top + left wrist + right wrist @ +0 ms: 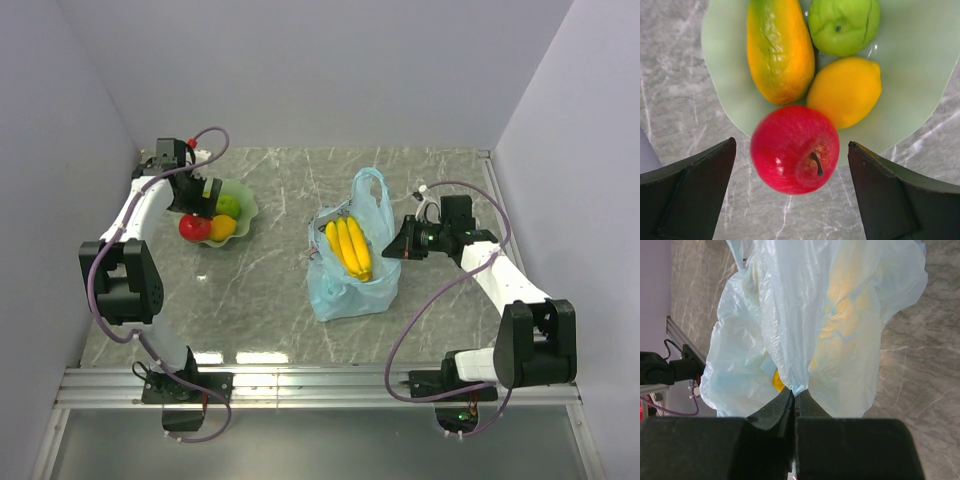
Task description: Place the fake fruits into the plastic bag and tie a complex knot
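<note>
Left claw [791,145] gapes wide around the glossy red plastic apple [787,160], not touching it. Right claw [795,394] pinches the crinkly light-blue plastic bag [835,315].

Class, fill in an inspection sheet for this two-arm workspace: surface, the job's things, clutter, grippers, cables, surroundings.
Surface: grey marble-patterned table; no spills seen.
Job's things: light-blue plastic bag stands mid-table with the banana bunch inside. The yellow fruit, green fruit and long orange-green fruit lie in the pale green dish; the red apple is at its rim.
Clutter: nothing seen.
Grippers: left gripper open, fingers either side of the apple; right gripper shut on a fold of the bag.
Cables: purple cables loop along both arms.
Surroundings: pale walls on three sides; metal rail at the near edge.
</note>
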Robot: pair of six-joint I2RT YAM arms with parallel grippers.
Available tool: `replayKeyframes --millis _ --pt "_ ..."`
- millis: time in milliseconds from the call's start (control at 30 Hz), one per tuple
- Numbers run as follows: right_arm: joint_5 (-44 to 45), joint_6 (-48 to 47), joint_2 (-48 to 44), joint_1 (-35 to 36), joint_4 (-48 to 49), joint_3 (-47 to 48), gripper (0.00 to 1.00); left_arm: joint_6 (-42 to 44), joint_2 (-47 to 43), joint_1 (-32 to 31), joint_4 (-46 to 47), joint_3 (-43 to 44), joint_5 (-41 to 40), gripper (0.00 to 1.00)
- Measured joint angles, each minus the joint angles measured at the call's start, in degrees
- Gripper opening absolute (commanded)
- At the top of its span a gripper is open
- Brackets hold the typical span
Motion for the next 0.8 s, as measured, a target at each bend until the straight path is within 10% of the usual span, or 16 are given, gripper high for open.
replayKeyframes --millis 333,800 --pt "0.0 -1.1 1.7 0.0 -1.9 1.0 0.0 1.4 0.0 0.0 -0.6 -6.1 0.1 0.99" --pt "0.8 -2.1 2.8 0.0 -2.1 1.8 0.0 2.3 0.0 0.0 -2.1 -0.2 3.0 0.5"
